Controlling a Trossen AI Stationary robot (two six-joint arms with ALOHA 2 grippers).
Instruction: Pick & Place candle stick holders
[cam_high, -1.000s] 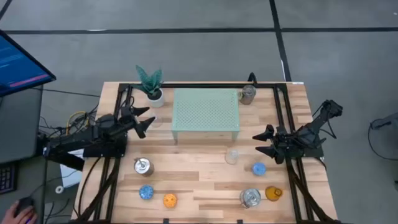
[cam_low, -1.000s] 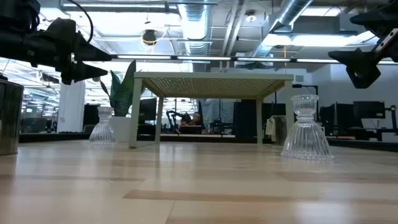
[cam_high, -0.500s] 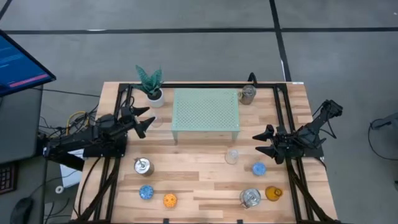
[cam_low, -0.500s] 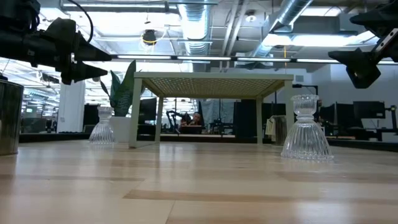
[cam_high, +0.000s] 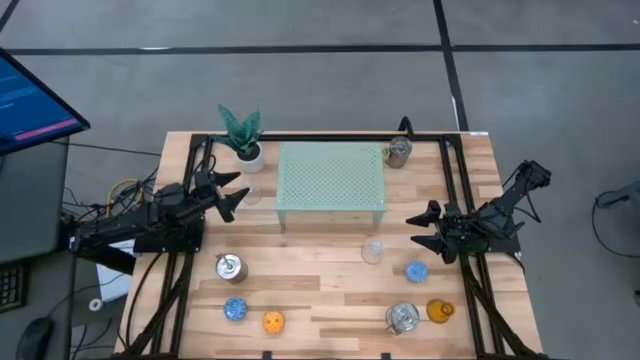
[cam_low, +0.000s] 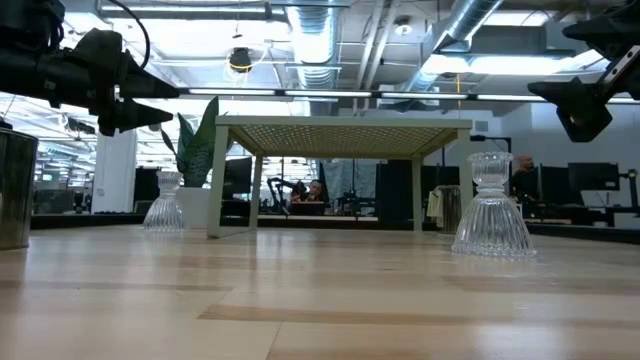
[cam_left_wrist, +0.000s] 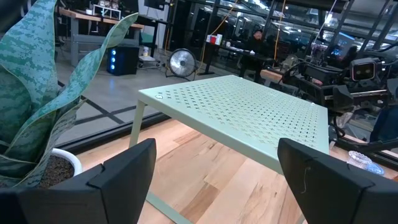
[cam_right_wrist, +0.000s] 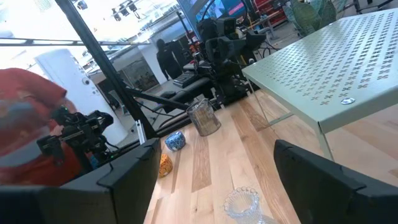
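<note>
I had the left gripper (cam_high: 232, 193) hovering with fingers spread near the potted plant (cam_high: 241, 133), left of the pale green stand (cam_high: 331, 176). The right gripper (cam_high: 424, 228), also spread, hung just right of a clear glass holder (cam_high: 373, 251); most other holders sat along the near edge.

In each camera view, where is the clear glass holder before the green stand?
High view: the clear glass holder, by the stand, at its right front corner.
Low view: upright, right side.
Left wrist view: cannot tell; a glassy shape beyond the stand may be it.
Right wrist view: on the wood, near the stand's leg.
Landmark: the pale green perforated stand.
</note>
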